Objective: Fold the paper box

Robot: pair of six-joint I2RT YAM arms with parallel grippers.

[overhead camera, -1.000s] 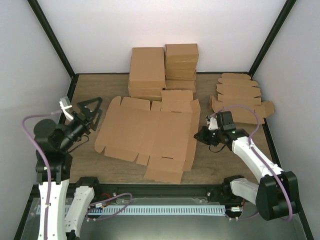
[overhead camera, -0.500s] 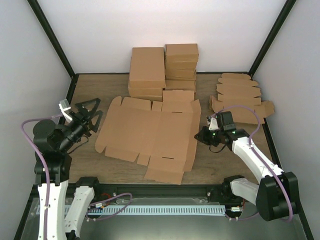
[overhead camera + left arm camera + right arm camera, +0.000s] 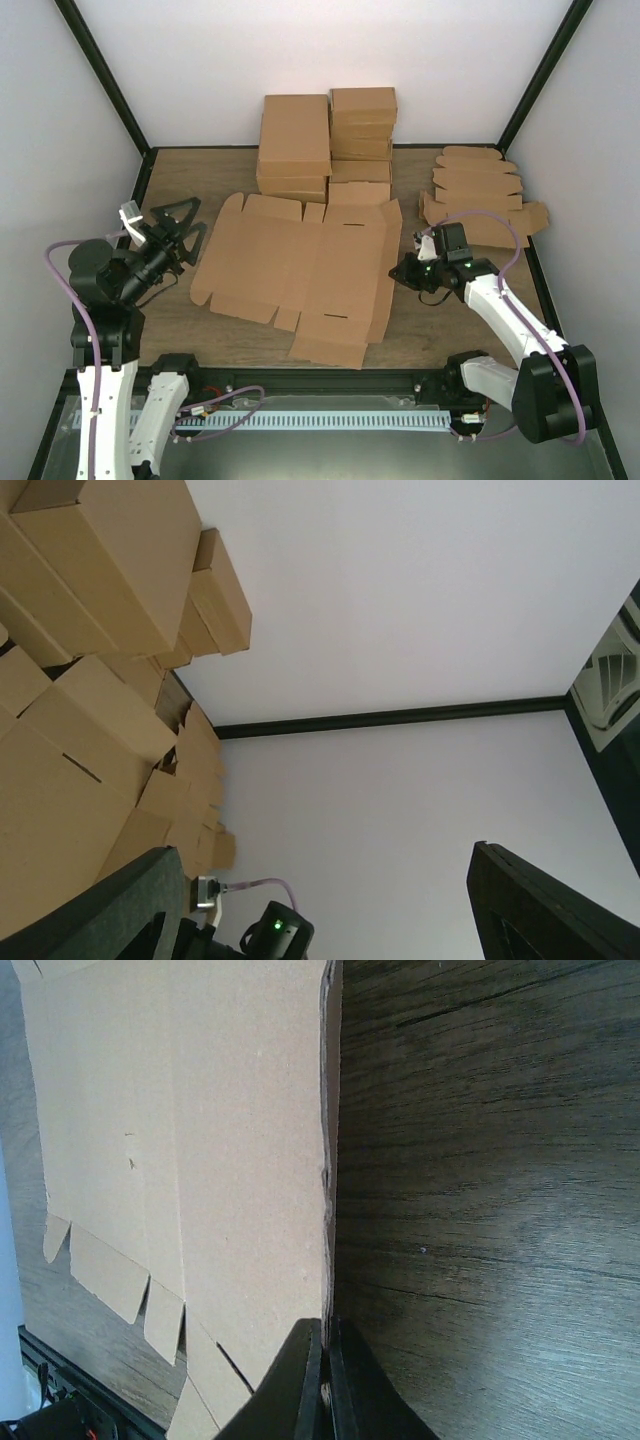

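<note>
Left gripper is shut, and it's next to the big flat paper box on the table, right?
Not quite. The left gripper is open, its fingers spread apart. It is next to the big flat paper box on the table. The top external view shows it.

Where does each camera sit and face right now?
Top external: high behind the robot, looking down at table, paper box, left gripper, right gripper.
Left wrist: left of the box, aimed sideways and upward at walls; left gripper open along the bottom.
Right wrist: looks down along the right gripper, shut on the box's right edge.
All three share the paper box.
</note>
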